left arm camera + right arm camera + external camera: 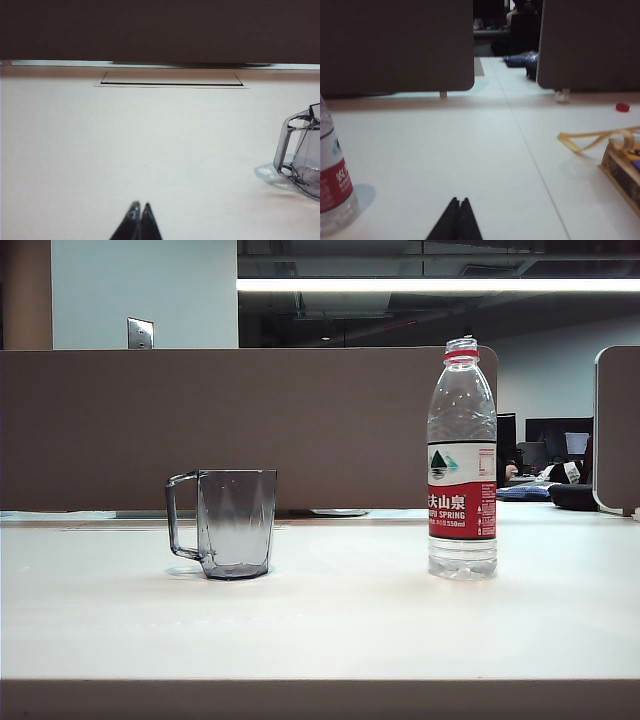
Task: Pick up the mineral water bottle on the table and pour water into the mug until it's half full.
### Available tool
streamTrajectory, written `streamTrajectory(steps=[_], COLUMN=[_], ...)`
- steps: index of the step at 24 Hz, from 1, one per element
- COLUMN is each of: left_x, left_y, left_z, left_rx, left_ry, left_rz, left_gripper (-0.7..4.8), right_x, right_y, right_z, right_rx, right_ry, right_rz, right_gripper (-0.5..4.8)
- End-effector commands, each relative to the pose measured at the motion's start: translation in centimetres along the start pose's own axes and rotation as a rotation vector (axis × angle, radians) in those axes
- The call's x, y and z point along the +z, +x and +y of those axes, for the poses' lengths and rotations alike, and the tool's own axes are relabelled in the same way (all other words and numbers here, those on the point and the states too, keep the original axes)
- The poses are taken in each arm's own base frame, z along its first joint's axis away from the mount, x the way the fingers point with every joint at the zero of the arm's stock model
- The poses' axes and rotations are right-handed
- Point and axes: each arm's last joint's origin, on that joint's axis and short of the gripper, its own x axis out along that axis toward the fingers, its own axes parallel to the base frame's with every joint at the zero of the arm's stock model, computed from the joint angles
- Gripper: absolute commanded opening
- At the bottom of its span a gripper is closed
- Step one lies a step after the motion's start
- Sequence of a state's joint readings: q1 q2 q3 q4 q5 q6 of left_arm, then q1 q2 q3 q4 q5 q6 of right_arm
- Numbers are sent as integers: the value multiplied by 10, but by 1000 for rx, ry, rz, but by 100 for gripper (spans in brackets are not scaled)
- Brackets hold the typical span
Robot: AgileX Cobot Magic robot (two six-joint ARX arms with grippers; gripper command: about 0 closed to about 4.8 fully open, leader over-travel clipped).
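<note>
Both grippers, left gripper (140, 206) and right gripper (459, 201), closed, empty.

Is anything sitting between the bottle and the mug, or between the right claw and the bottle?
Nothing visible. The table is bare between the mineral water bottle and the mug. The shut right claw has open tabletop towards the bottle. The left claw is shut too, apart from the mug.

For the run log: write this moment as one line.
stage: not started | left pincer: shut, empty, near mug | right pincer: shut, empty, near mineral water bottle | bottle: upright, uncapped | mug: upright
</note>
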State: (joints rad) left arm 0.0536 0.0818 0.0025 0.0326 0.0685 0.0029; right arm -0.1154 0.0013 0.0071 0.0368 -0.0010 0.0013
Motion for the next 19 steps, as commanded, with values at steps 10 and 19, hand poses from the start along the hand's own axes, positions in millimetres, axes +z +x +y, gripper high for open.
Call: streamTrajectory(steps=[10,19], left_x=[3,111], left_y=[-1,-22], left_z=[0,-4], left_rx=[-20,-85], left_ry=[-22,-37], left_rz=[-6,-72], left_gripper=[-5,-5], right_x=[5,122], right_y=[-1,-27], right_z=[2,2], right_rx=[52,82], right_ry=[127,188], right_rz=[-25,-152], right_gripper=[-1,-2])
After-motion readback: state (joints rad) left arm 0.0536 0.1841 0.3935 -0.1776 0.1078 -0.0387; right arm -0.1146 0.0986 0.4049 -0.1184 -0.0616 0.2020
